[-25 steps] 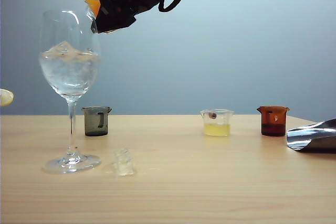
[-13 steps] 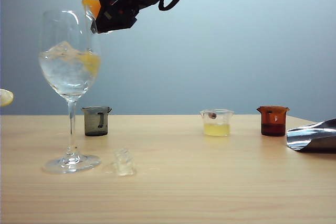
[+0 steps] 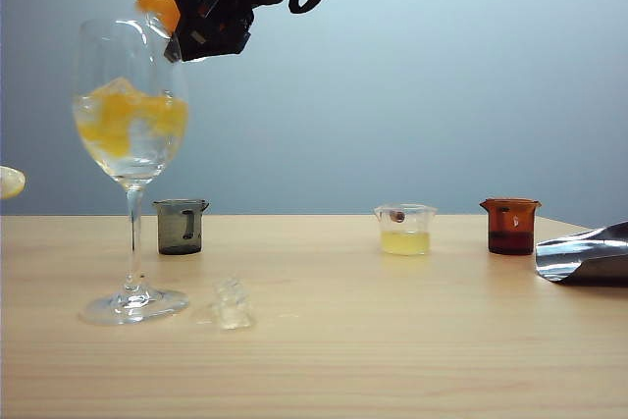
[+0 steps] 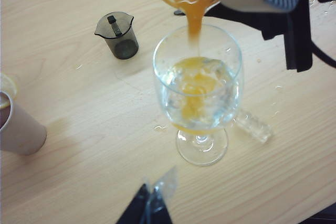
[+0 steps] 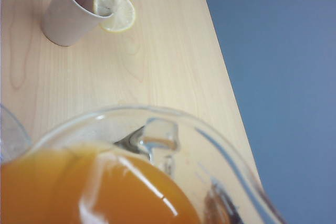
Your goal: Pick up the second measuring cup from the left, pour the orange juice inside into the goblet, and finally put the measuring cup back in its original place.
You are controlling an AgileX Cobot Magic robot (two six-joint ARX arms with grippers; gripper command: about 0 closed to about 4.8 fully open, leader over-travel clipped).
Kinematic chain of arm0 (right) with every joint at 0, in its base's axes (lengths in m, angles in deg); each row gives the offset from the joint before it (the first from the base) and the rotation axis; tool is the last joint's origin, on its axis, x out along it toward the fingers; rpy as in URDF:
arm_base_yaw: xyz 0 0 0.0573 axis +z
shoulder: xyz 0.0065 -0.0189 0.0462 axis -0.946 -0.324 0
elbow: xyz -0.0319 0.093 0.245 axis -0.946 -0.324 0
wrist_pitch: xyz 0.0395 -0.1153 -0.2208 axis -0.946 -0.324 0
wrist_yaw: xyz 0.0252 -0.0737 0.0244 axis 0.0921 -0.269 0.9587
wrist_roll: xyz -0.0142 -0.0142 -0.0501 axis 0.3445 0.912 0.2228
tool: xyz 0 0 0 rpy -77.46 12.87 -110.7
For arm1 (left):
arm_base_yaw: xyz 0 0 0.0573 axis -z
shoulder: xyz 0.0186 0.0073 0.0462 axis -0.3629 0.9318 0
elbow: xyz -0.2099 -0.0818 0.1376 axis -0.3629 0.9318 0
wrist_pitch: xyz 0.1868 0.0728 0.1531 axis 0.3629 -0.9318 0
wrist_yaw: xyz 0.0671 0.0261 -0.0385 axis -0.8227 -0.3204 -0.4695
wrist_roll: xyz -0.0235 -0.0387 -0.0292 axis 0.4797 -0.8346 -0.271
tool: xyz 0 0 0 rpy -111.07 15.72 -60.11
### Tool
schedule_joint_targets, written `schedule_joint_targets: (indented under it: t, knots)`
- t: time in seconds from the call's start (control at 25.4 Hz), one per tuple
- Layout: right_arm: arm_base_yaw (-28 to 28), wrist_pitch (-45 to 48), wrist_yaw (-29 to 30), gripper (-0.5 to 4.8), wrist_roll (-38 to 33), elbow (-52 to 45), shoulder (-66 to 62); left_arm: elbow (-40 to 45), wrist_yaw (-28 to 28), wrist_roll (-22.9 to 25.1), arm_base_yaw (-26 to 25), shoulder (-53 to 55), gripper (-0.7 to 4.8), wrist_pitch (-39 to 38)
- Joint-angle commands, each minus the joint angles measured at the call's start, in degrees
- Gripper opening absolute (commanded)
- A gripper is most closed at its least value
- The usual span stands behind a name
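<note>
Desk: pale wood-grain desk (image 3: 392, 340); plain blue-grey wall behind its back edge.
Goblet: goblet (image 3: 130, 144) stands near the left front of the desk, its bowl holding ice and clear liquid now clouded orange.
Cup: second measuring cup (image 3: 157, 2) is tilted above the goblet's rim, spout down.
Juice: orange juice (image 4: 195, 9) runs in a stream from the spout into the bowl.
Right hand: right hand (image 3: 201, 22) is up over the goblet, closed on the second measuring cup.
Left hand: left hand (image 4: 149, 208) hangs above the desk's near edge, by the goblet's foot; only dark tips show, and they are shut together.
Around: smoky grey cup (image 3: 181, 226) behind the goblet; ice cube (image 3: 233, 303) just beside its foot; pale yellow cup (image 3: 405, 230) and red-brown cup (image 3: 510, 226) along the back edge toward the right; paper cup (image 5: 71, 6) with a lemon slice (image 5: 114, 10) on its rim by the left edge.
</note>
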Motion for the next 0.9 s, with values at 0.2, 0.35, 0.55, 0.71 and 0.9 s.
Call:
schedule_joint_targets:
  t: [0.2, 0.35, 0.55, 0.71, 0.9]
  knots:
    - [0.5, 3.3, -0.1, 1.87, 1.4, 0.5, 0.5, -0.2, -0.3, 0.2, 0.1, -0.1, -0.05, 0.7]
    - [0.5, 3.3, -2.4, 1.87, 2.4, 0.5, 0.5, -0.2, -0.3, 0.2, 0.1, -0.1, -0.05, 0.7]
    - [0.6, 1.9, -2.6, 1.52, 2.7, 0.5, 1.3, -0.2, -0.3, 0.2, 0.1, -0.1, -0.05, 0.7]
    - [0.6, 0.1, -2.6, 1.52, 2.7, 0.5, 2.2, -0.2, -0.4, 0.2, 0.1, -0.1, -0.05, 0.7]
    - [0.9, -1.1, -2.4, 1.52, 2.7, 0.5, 3.0, -0.2, -0.3, 0.2, 0.1, -0.1, -0.05, 0.7]
